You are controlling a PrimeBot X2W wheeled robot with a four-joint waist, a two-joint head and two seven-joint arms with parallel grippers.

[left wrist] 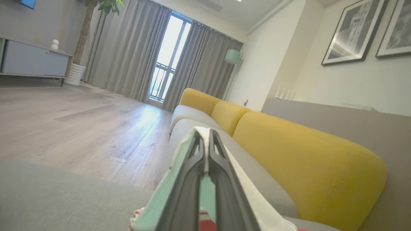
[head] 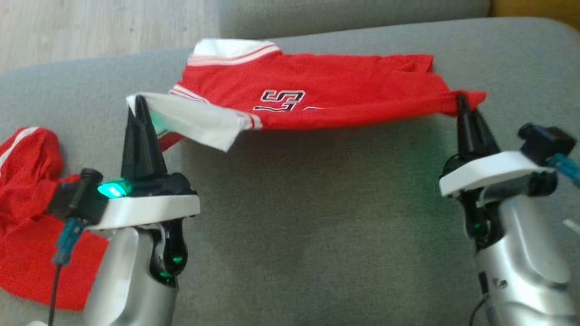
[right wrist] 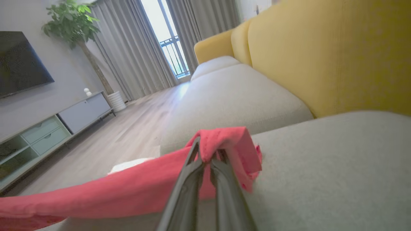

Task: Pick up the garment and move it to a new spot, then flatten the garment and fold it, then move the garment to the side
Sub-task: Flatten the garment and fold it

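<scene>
The garment (head: 317, 95) is a red shirt with white sleeves and dark lettering, stretched across the grey sofa seat (head: 317, 217). Its near edge is lifted off the cushion between both grippers. My left gripper (head: 138, 102) is shut on the white sleeve, which wraps its fingers (left wrist: 221, 157) in the left wrist view, where the gripper (left wrist: 205, 134) points along the sofa. My right gripper (head: 462, 100) is shut on the red corner at the right; the right wrist view shows red cloth (right wrist: 128, 189) bunched over the closed gripper (right wrist: 208, 147).
A second red cloth (head: 31, 217) lies crumpled at the sofa seat's left, beside my left arm. Yellow back cushions (left wrist: 305, 160) run along the right side. Wooden floor (left wrist: 80, 122) lies beyond the seat's edge, with a low cabinet (right wrist: 64, 122) and a potted plant (right wrist: 70, 25) past it.
</scene>
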